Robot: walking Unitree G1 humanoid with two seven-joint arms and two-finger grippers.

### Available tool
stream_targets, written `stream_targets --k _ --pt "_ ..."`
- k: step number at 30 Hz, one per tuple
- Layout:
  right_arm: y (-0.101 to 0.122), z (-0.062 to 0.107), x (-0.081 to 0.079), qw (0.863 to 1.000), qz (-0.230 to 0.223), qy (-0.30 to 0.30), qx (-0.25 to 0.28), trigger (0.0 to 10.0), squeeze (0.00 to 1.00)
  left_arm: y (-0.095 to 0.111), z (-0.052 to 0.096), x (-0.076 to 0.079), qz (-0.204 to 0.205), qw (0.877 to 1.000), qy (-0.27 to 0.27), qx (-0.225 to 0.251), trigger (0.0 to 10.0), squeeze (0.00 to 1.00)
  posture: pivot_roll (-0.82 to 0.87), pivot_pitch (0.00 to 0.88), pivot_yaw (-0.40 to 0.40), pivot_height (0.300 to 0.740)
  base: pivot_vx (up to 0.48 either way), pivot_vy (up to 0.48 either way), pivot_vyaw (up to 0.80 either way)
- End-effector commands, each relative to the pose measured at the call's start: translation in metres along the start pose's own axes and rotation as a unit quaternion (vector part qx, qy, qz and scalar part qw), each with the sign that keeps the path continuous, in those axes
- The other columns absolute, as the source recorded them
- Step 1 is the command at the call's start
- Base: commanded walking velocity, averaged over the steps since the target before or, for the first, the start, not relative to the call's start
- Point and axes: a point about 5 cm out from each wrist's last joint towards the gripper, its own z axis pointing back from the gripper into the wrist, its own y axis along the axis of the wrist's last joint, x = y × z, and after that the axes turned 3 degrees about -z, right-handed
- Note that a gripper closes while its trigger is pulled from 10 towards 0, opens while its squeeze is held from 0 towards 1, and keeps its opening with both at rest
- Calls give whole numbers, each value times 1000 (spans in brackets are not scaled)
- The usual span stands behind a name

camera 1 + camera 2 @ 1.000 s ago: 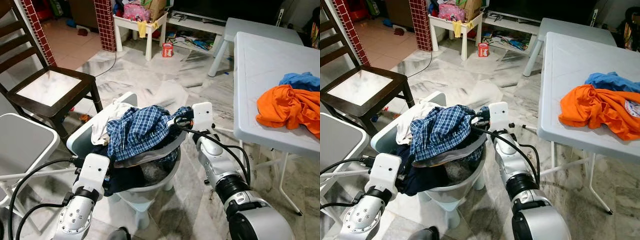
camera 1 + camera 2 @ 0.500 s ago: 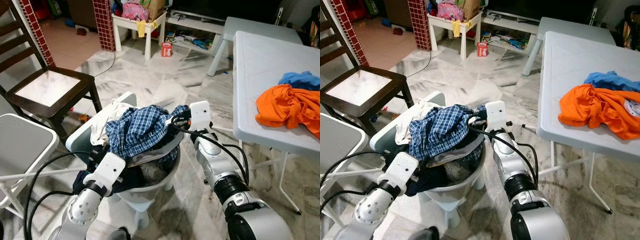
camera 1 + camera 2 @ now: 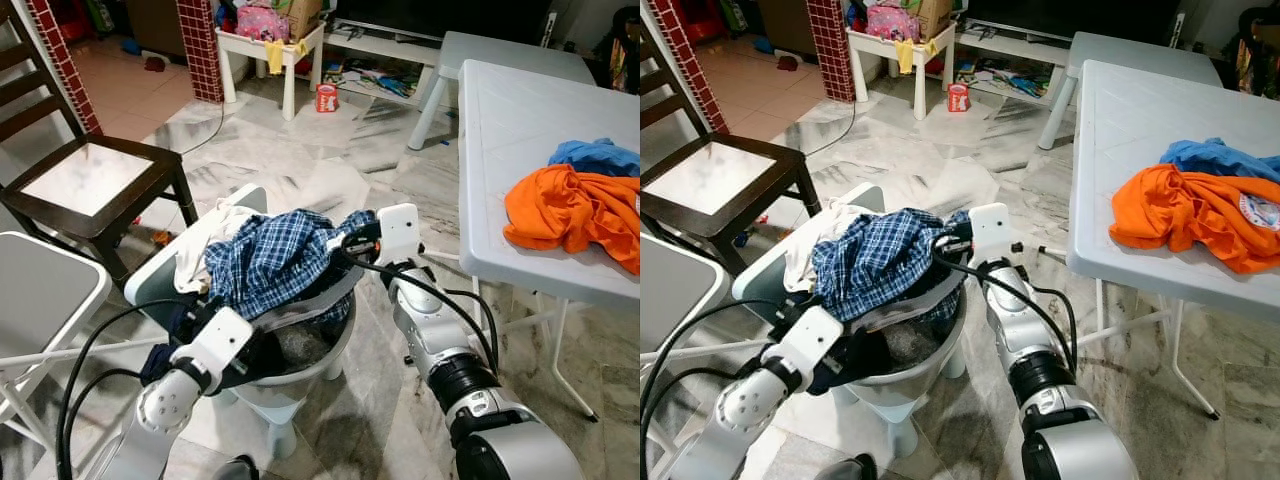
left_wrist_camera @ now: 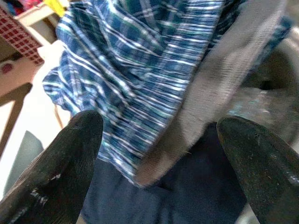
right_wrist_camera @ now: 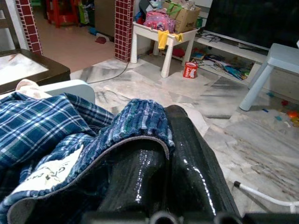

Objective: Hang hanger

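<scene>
A blue plaid garment (image 3: 275, 262) with a grey lining lies on top of a pile of clothes in a white laundry basket (image 3: 290, 385). My right gripper (image 3: 345, 243) is at the pile's right side, shut on the garment's edge, which drapes over its black fingers (image 5: 191, 163). My left gripper (image 4: 159, 154) is open at the pile's near left side. Its two fingers (image 4: 60, 163) stand wide apart, with the plaid cloth, grey lining and a dark navy garment (image 4: 187, 196) just beyond them. White cloth (image 3: 215, 235) shows at the back of the pile.
A dark wooden chair (image 3: 90, 180) stands to the left and a grey folding chair (image 3: 40, 290) is at the near left. On the right, a white table (image 3: 500, 150) carries orange (image 3: 570, 205) and blue clothes. A small cluttered table (image 3: 270, 45) is at the back.
My left arm has swung forward and in toward the basket, bringing its open fingers up to the pile. The right gripper has kept its hold. The camera has shifted slightly.
</scene>
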Motion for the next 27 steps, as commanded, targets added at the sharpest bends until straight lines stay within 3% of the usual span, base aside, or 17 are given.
stream_targets --k 1,2,9,13,14,16,23,27 --pt "3 0 1 1000 3 -2 5 0 0 5 5 7 6 1000 -15 22 10000 294 78 122 -70 740 0 0 0" --pt "3 0 1 1000 3 -1 5 0 0 5 9 15 8 999 -25 26 10000 0 81 123 -73 740 0 0 0" --pt "4 -1 -1 1000 3 4 4 0 0 4 10 21 13 1000 13 19 10000 0 81 124 -81 740 0 0 0" --pt "4 -1 -2 1000 4 6 3 0 0 2 8 9 4 998 57 13 10000 0 79 123 -83 740 0 0 0" --pt "4 -1 -1 1000 4 6 4 0 0 -2 8 -2 0 997 82 4 10000 0 78 123 -83 740 0 0 0" --pt "4 -2 -1 1000 5 7 3 0 0 -5 8 -8 -1 996 92 -6 10000 0 78 124 -83 740 0 0 0" --pt "4 -1 0 1000 4 3 4 0 0 -18 7 -13 -3 996 81 -32 10000 0 74 123 -74 740 0 0 0" --pt "4 -1 0 1000 4 2 3 0 0 -17 4 -7 -1 998 59 -27 10000 0 73 123 -70 740 0 0 0"
